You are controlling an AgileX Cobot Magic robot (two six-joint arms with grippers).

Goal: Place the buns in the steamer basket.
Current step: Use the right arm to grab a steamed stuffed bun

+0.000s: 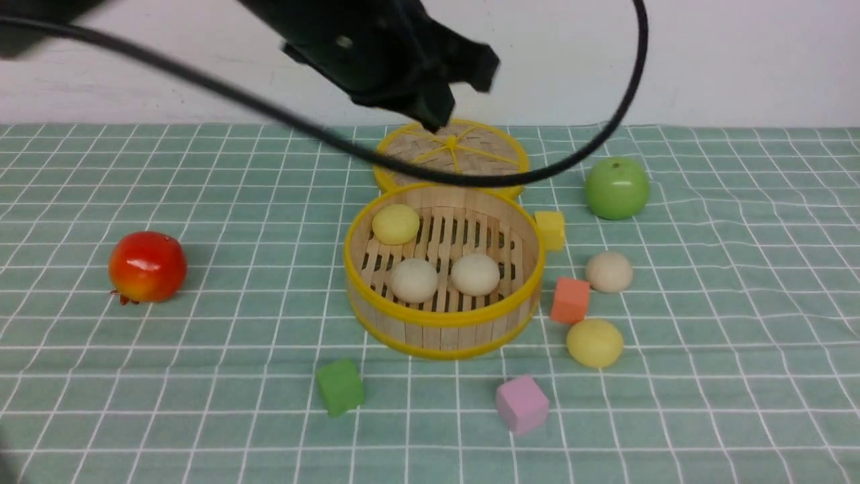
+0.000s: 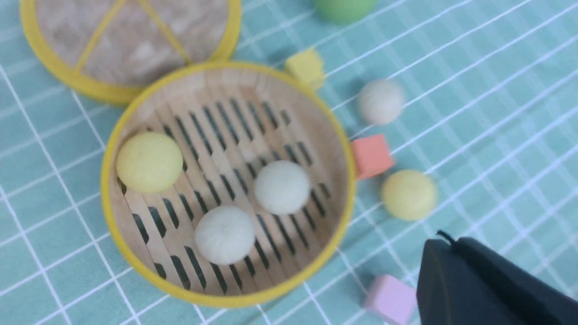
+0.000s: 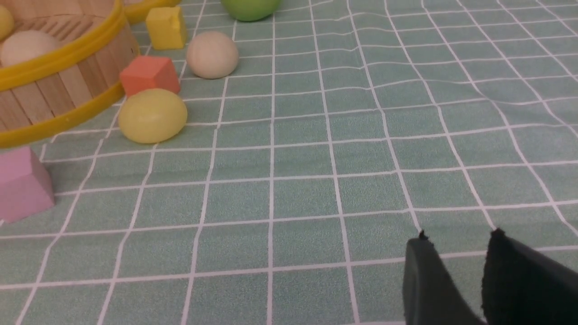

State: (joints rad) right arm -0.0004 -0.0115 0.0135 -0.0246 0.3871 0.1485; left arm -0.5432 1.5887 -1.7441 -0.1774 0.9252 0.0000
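No legible text, label, brand, number or sign anywhere.

Mint-green cloth (image 1: 739,336) with white grid — yellow-rimmed steamer basket (image 1: 443,320), beige and pale-yellow buns (image 1: 475,273).

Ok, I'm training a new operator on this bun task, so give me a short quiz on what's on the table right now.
1. How many buns lie inside the steamer basket?
2. True or false: the lid sits on top of the basket.
3. Which cube is nearest the green apple? A pink, B yellow, C green.
Key: 1. Three. 2. False; it lies behind the basket. 3. B, the yellow cube.
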